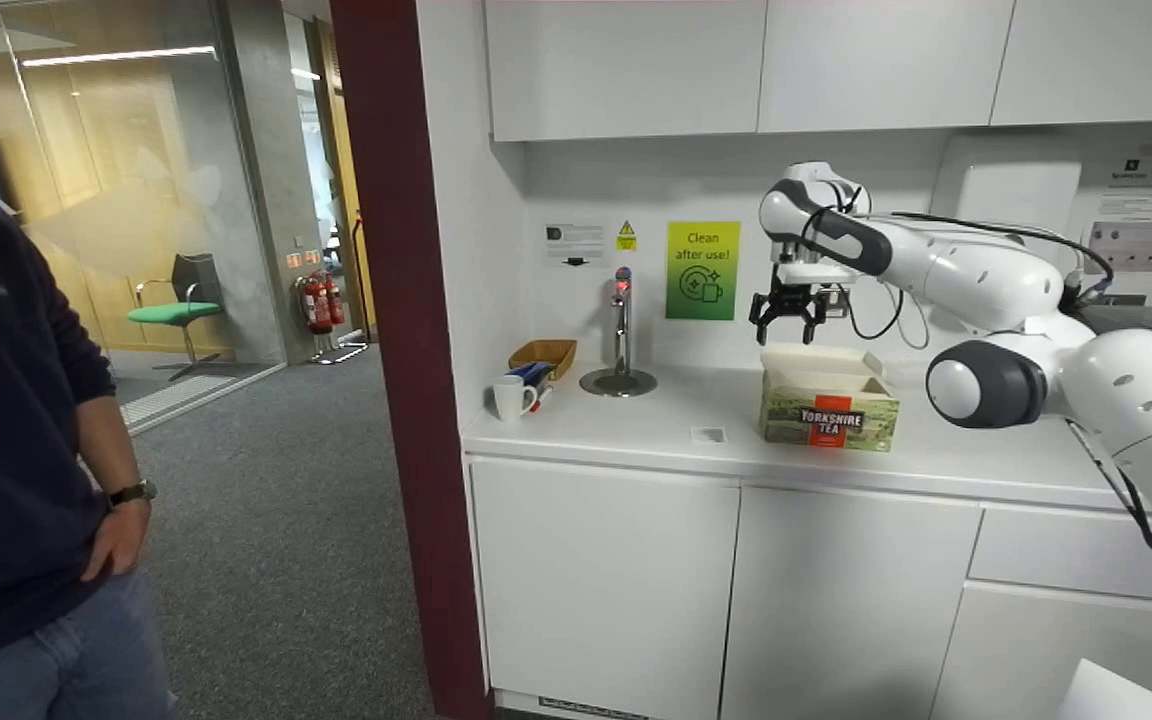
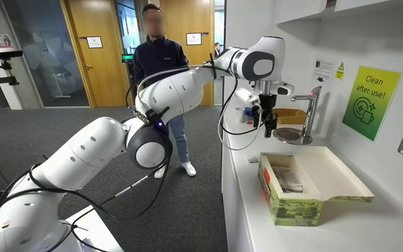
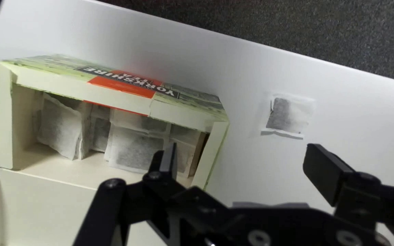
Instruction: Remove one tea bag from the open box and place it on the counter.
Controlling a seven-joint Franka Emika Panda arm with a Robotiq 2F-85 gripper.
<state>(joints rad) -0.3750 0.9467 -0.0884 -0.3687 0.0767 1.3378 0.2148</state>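
Single tea bag [image 3: 287, 114] flat on the bench [image 2: 369, 231], below the jaws and apart from them; in the wrist view, higher up than the gap between the two and closer to the right-hand one there. Widely parted jaws, in mid-air over the bench in both exterior views. Same bag near one end of the open box [image 3: 121, 87], just clear of its side.

Long white bench over plain cabinet doors [image 1: 606, 590], with tap [image 1: 622, 330], white mug [image 1: 511, 397] and brown basket [image 1: 556, 352] farther along; on the wall [image 1: 636, 180] behind, a yellow-green sign [image 1: 703, 270]. Beyond the arm [image 2: 173, 91], in an exterior view, a standing person [image 2: 161, 57] in dark blue, on grey carpet [image 2: 191, 217].

Bag: near-square packet of thin white paper, one half dark with tea, the other pale, with a narrow shadow along one edge. Box: green landscape print, red-labelled, cream lid [image 2: 331, 171] laid open toward the wall, further overlapping bags [image 3: 135, 150] inside.
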